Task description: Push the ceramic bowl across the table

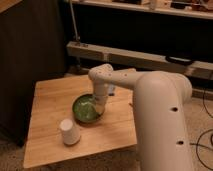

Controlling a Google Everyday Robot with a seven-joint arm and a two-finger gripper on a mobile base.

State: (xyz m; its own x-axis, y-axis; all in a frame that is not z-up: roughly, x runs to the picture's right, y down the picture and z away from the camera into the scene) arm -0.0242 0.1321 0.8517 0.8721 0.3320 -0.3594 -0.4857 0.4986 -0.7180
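A bulky white robot arm (160, 120) fills the near right of the view, its thick upper segment rising from the bottom edge and bending left over the low rectangular table with a light wood-plank top (50, 100). Near the table's front edge, toward its left corner, stands an upturned white cup (69, 131), upright on its rim and clear of everything else.

Just behind the cup and to its right, about midway between the left and right edges, sits the shallow round glossy green ceramic bowl with a darker rim (85, 109). It rests flat on the planks, apart from the cup but near it, and well in from every edge of the tabletop.

The arm's white wrist segment drops down from a rounded elbow joint above the middle of the table, and the gripper (99, 108) at its lower end reaches the right side of the bowl, at or just inside the rim. Whether it touches the rim cannot be told, but it stands slightly open.

A small pale object (112, 90) shows just behind the wrist, toward the table's back right corner, mostly hidden. Beyond the back edge runs a long grey horizontal rail (135, 57), with dark shelving above.
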